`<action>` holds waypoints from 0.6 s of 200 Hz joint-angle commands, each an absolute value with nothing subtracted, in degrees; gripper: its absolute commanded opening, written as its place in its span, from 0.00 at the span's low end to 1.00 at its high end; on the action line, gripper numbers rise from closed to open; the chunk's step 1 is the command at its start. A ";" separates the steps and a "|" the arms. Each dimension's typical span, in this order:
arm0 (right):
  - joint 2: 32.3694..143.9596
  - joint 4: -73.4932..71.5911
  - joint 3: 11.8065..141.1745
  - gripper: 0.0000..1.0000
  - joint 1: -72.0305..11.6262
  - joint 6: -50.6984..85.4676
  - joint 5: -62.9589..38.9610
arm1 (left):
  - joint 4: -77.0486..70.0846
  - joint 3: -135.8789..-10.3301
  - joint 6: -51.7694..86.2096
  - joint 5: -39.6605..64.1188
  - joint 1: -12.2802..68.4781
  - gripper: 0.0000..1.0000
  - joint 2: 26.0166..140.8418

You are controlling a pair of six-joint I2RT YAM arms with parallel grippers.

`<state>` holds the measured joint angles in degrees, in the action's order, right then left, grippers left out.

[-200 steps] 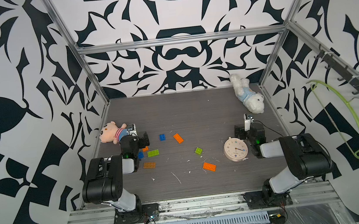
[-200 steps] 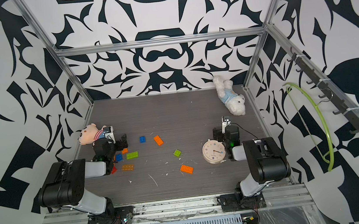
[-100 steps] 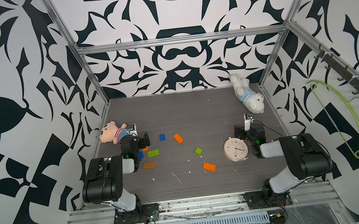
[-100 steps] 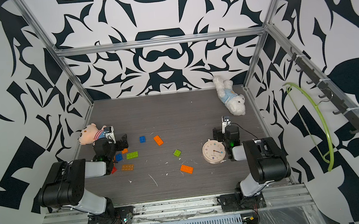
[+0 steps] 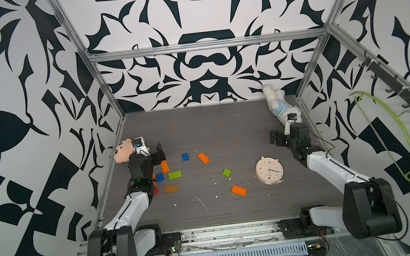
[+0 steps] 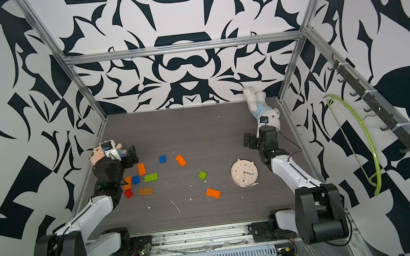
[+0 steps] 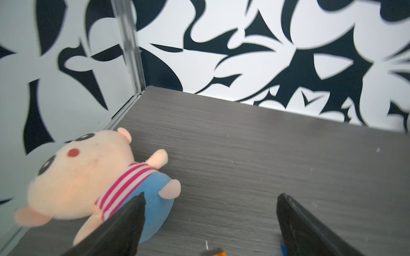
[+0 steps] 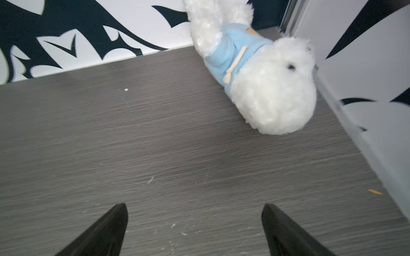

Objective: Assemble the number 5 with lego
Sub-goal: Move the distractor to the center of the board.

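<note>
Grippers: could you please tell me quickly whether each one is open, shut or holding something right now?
The black left gripper is open, holding nothing.
The black right gripper is open, holding nothing.

Notes on my two arms. Left arm [image 5: 134,206] and right arm [image 5: 333,169]: white tube links, chunky black joint housings [image 5: 368,210], a thin black cable along each. Green light [image 5: 138,179] on the left wrist. White camera blocks [image 5: 140,146] at both wrists. Left gripper [image 7: 210,199] and right gripper [image 8: 195,208]: matte black, tapered fingers.
</note>
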<state>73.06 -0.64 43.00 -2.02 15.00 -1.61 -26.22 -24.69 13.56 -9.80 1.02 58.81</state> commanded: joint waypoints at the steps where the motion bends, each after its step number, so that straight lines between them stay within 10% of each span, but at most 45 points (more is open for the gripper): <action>1: 73.83 13.23 45.45 1.00 -2.12 23.91 -23.35 | -1.93 -28.71 31.69 -18.62 0.78 0.99 53.01; 22: 73.32 11.40 42.31 1.00 -5.06 29.57 -34.22 | 2.30 -28.41 33.91 -8.74 0.75 0.99 48.84; 60: 69.51 21.03 42.68 0.99 -25.54 30.53 -14.56 | 2.29 -25.67 39.99 10.21 0.87 0.99 46.12; 120: 75.06 21.96 42.10 0.99 -35.96 34.47 -6.46 | 5.93 -23.38 43.54 9.43 10.74 0.99 46.20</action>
